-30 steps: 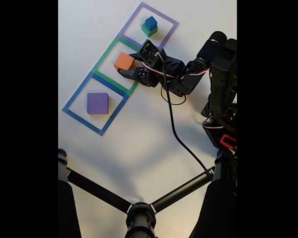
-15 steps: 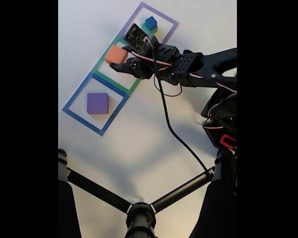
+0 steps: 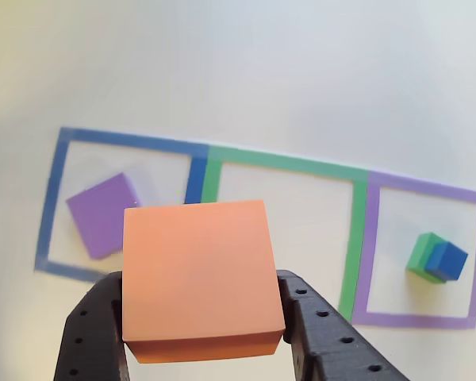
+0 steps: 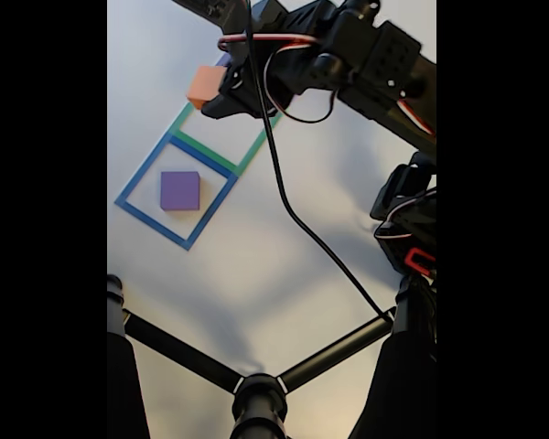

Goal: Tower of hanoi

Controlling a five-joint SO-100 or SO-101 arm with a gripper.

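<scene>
Our end effector (image 3: 202, 317) now pinches the orange block (image 3: 198, 274) high above the table (image 4: 256, 265), at the upper left in the fixed view. A second ago it sat in the green square (image 3: 282, 230). We think it goes onto the purple block (image 3: 103, 214) next.

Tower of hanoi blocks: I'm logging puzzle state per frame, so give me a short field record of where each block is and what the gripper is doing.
orange block: clamped in the gripper, lifted off the table
purple block: flat inside the blue taped square
green block: inside the purple taped square
blue cube: stacked on the green block
green taped square: holds no block
</scene>
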